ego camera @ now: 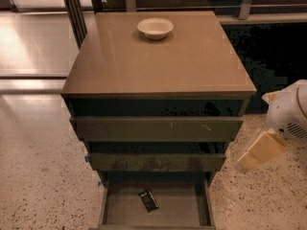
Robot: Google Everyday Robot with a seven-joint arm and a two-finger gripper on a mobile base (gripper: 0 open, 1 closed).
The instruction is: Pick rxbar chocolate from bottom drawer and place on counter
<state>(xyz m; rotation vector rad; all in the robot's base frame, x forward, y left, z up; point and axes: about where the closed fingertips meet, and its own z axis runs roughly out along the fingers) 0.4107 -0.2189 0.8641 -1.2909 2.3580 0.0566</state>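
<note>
**Tool off to the side, bar in the open drawer**

My tool (261, 150) hangs at the right edge of the camera view. A pale tan part points down and left from a white rounded housing. It is over the speckled floor (38, 176), near the right side of the drawer cabinet and about level with the drawer fronts. It is released.

Left of the tool and lower in the view, the bottom drawer (180, 211) stands pulled out. The rxbar chocolate (148, 200) lies flat on the drawer's floor, well apart from my tool. It is a small black bar, set at a slant and left of the drawer's middle.

Straight left of the tool are two wider drawer fronts, the middle drawer (156, 161) and above it the top drawer (156, 128). Both stand slightly out from the cabinet.

Up and left of the tool is the table (158, 66), a smooth tan-brown top. A white bowl (155, 28) sits upright on it near the far edge, the thing farthest from my tool. Small bits of blue tape (88, 158) show on the cabinet's left side, the side away from the tool.
</note>
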